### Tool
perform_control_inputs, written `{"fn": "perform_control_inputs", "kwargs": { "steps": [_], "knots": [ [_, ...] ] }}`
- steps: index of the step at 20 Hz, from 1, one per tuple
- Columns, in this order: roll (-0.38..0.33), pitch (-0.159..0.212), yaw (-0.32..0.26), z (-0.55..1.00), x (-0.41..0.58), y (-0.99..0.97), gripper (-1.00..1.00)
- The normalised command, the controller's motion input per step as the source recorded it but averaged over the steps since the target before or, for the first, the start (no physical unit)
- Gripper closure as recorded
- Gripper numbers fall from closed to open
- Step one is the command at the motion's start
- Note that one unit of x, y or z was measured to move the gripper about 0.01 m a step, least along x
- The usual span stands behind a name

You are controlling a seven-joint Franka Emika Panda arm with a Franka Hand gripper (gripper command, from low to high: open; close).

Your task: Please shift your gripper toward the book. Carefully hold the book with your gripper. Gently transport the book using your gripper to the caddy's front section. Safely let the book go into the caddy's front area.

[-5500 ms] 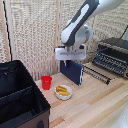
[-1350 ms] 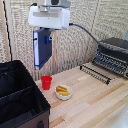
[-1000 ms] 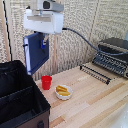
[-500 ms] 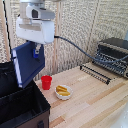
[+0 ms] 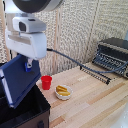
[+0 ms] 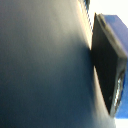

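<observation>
Exterior view, near to far, all placed off the caddy (image 5: 22,112). Caddy is the black box nearest the camera, its top rim and dark interior showing. Right above its rim hangs the book (image 5: 19,80), navy, tilted, lower corner over the opening and apparently not yet resting inside. The gripper (image 5: 28,63) sits on the book's upper edge, white boxy housing directly above; fingers are clamped on the book, which hangs from them clear of the table.

Just beyond the caddy on the wooden table (image 5: 95,102): red cup (image 5: 46,82), then a small white bowl (image 5: 63,92) with yellowish food beside it. Well beyond, at the far side of the table from the caddy, a black toaster oven (image 5: 113,56) with a dark rack or tray (image 5: 95,73) lying in front of it.

Progress, my read: approach, grasp and most of the carry are done. Left: line up over the front section, lower, release. Which compartment sits under the book I can't tell; dividers aren't visible.

Wrist view adds only close-up: dark blurred book cover (image 6: 45,65) filling the frame, one dark finger (image 6: 107,65) with a blue edge against it. No caddy, no table there. Exterior view alone gives the book's position over the caddy.
</observation>
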Motion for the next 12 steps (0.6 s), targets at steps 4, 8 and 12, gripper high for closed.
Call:
{"fn": "perform_control_inputs", "kwargs": {
  "steps": [4,8,12],
  "knots": [
    [0.0,0.002,-0.288,-0.01,0.0,0.39,1.0],
    [0.0,0.017,-0.267,-0.03,0.0,0.43,1.0],
    [0.0,0.0,-0.27,-0.11,0.0,0.45,1.0]
  ]
}}
